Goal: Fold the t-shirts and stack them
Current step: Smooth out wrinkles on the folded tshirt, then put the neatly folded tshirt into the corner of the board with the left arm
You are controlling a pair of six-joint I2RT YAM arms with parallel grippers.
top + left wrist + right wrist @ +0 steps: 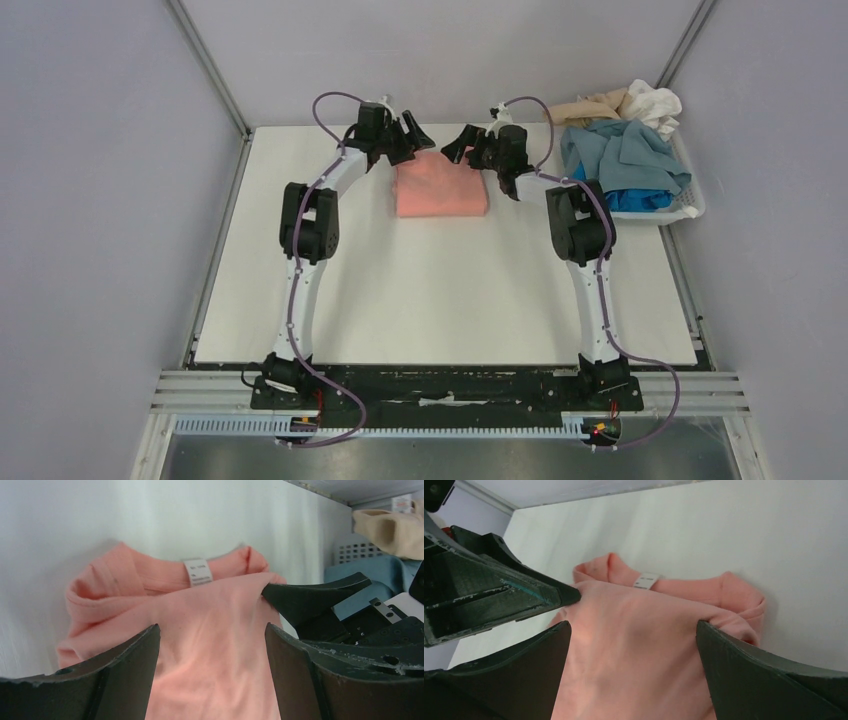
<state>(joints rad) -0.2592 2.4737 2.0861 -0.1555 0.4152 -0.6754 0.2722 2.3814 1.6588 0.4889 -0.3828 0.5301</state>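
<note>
Pink shirt (441, 187) lies folded on the table (430, 300), far middle, with its label (197, 572) at the far edge. Left tool (408, 135) and right tool (463, 142) sit over its far corners, both spread and holding nothing. The right one seems to touch the cloth. Other shirts (625, 155) fill the basket (690, 205) beside it.

The folded salmon-pink cloth t-shirt (150, 600) is lying on the white desk (60, 530), its small white neck label (197, 572) showing, while the left tool (212, 630) is hovering above it, fingers spread wide.
</note>
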